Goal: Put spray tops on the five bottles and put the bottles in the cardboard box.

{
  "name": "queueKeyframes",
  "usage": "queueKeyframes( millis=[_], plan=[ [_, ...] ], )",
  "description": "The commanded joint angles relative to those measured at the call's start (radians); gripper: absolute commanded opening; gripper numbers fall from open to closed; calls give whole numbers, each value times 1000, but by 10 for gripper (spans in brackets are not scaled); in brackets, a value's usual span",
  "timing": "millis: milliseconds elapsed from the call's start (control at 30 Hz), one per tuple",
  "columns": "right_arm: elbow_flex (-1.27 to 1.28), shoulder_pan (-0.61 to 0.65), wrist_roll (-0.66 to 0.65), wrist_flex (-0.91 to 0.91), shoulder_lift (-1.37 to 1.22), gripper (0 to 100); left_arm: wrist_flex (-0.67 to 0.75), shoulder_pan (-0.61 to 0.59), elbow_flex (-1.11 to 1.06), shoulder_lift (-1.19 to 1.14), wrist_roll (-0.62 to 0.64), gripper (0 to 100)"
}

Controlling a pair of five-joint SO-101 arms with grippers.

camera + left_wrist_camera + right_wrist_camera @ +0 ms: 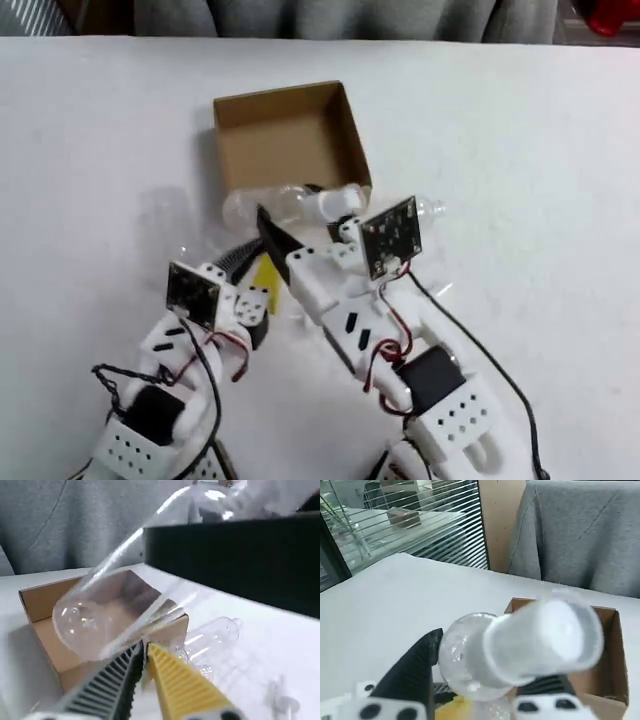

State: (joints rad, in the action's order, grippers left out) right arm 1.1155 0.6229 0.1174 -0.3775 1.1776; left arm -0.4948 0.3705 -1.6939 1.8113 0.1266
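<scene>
Bottle capping and boxing: one capped bottle aloft at the box's near wall.

Clamped in the black right pincer [283,222]: a clear, round-bottomed plastic bottle [470,665] wearing what looks like a white spray top [545,640], held up off the white bench [520,130] just in front of the open brown cardboard box [290,140]. Close by it, the grey-and-yellow left pincer [145,652], narrow to the point of closed, with nothing visible between its ridged faces. On the bench beside the box, a second clear bottle [212,635] lying on its side. Probably very light, thin-walled and slick: dents under a hard squeeze, rolls once set down. Best taken at the stiffer shoulder or neck rather than mid-body, with just enough pressure to stop it slipping.
</scene>
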Motion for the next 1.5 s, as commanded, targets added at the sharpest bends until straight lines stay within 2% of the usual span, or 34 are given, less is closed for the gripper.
queueKeyframes(
  millis=[0,133,333,433,600,800,1133,1467],
  plan=[
    [-31,-73,-3,-13,19,15,15,-74,2,13,-9,22],
    [-35,-136,-5,-13,10,15,15,-105,2,13,-9,22],
    [-41,-156,-5,31,10,15,-26,-136,9,13,-9,22],
    [-43,-156,-52,70,8,15,-72,-228,38,13,-17,22],
    [-41,-173,-109,111,7,15,-233,-446,52,13,-149,22],
    [-52,-220,-110,246,-128,15,-307,-559,49,13,-176,22],
    [-195,-314,-109,496,-570,15,-319,-573,2,13,-180,23],
    [-423,-318,-109,599,-940,15,-321,-575,2,13,-180,23]
  ],
)
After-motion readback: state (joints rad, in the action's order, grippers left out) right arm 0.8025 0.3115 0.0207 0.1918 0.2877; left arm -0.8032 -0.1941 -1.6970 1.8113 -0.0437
